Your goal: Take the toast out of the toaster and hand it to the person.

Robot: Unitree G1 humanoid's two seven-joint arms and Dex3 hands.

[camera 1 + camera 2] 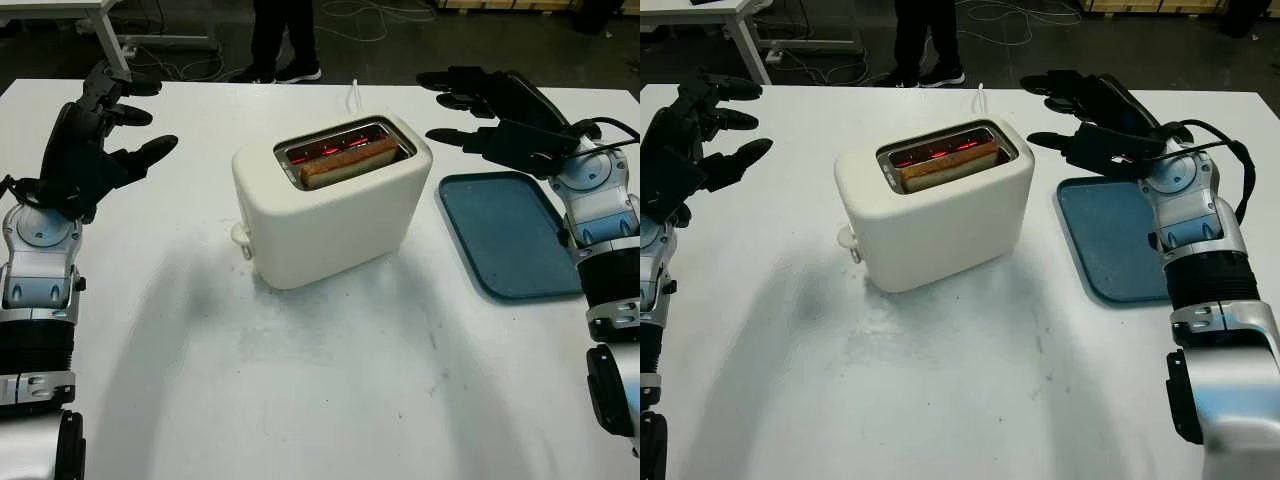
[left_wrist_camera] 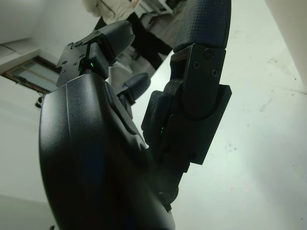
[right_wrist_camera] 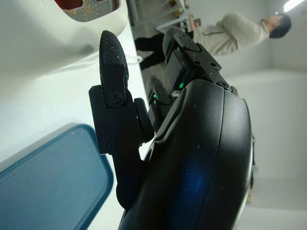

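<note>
A cream two-slot toaster (image 1: 330,205) stands mid-table with its elements glowing red. One slice of toast (image 1: 348,161) sticks up from the nearer slot. My left hand (image 1: 105,130) hovers open over the table at the far left, well away from the toaster. Open too, my right hand (image 1: 475,110) hangs just right of the toaster's top, above the far end of the blue tray (image 1: 510,235). A person (image 1: 283,40) in dark trousers stands beyond the table's far edge.
The blue tray lies flat to the right of the toaster. A white cord (image 1: 354,92) runs from behind the toaster toward the table's far edge. A white desk leg (image 1: 108,35) and cables show on the dark floor behind.
</note>
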